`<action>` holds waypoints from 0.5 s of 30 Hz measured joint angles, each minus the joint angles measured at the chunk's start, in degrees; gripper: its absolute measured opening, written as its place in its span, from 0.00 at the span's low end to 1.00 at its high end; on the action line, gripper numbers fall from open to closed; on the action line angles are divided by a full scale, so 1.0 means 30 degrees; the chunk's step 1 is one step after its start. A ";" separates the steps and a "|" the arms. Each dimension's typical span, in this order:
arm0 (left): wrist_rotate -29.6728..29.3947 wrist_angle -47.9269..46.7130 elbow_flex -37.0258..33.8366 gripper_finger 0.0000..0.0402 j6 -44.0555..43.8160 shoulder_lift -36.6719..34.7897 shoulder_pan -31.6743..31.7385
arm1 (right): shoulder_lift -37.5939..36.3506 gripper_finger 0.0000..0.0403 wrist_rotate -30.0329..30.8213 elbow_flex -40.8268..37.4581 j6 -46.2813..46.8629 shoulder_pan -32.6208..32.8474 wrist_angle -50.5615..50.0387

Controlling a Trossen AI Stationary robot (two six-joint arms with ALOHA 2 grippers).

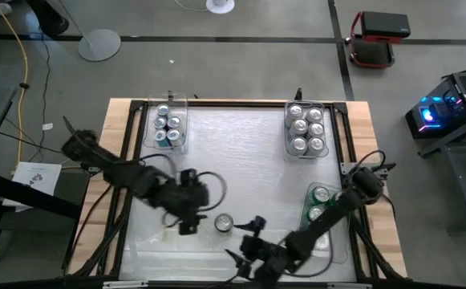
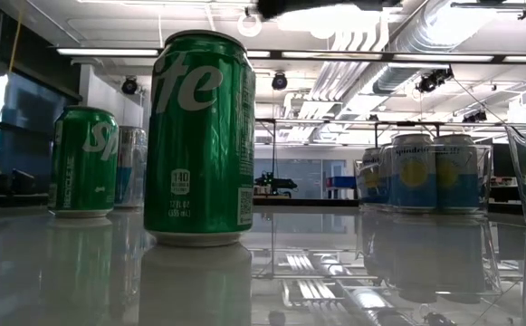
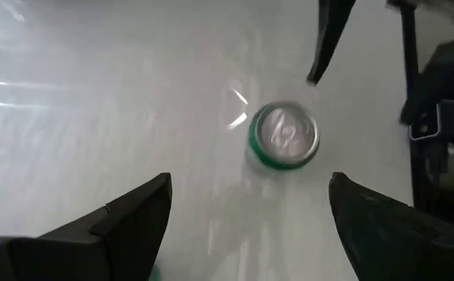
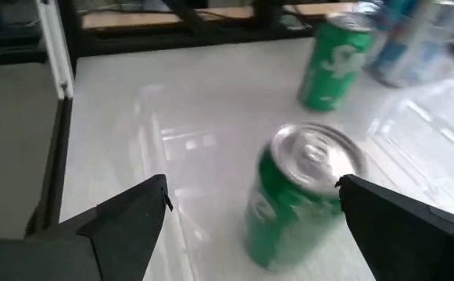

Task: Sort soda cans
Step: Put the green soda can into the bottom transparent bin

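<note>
Green soda can [image 1: 223, 222] upright on white tabletop [image 1: 241, 152], free of both grippers. Left gripper [image 1: 191, 215] just beside can, fingers spread wide, empty. Right gripper [image 1: 247, 241] near can, wide, empty. Beyond can: clear bins [image 1: 306, 128] holding cans

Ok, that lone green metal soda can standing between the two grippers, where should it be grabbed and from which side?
Grip the upright green metal soda can around its round side wall at mid-height, probably from the right gripper side: its open fingers already face the can. The silver top is flat and offers no hold.
</note>
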 joint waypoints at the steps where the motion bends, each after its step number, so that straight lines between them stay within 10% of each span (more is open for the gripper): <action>1: -0.0711 0.0105 -0.0608 0.80 -0.0497 -0.0547 -0.0505 | 0.0232 0.91 -0.0480 -0.0013 -0.0840 -0.0266 0.0716; 8: -0.4169 0.5280 -0.7945 0.81 -0.4419 -0.3995 -0.3734 | 0.0459 0.91 -0.0440 0.0000 -0.2724 -0.1788 0.2848; 15: -0.4245 1.9367 -1.4791 0.81 -0.1101 -0.3424 -0.4311 | 0.0459 0.91 -0.4287 0.0000 -0.2800 -0.3265 0.1909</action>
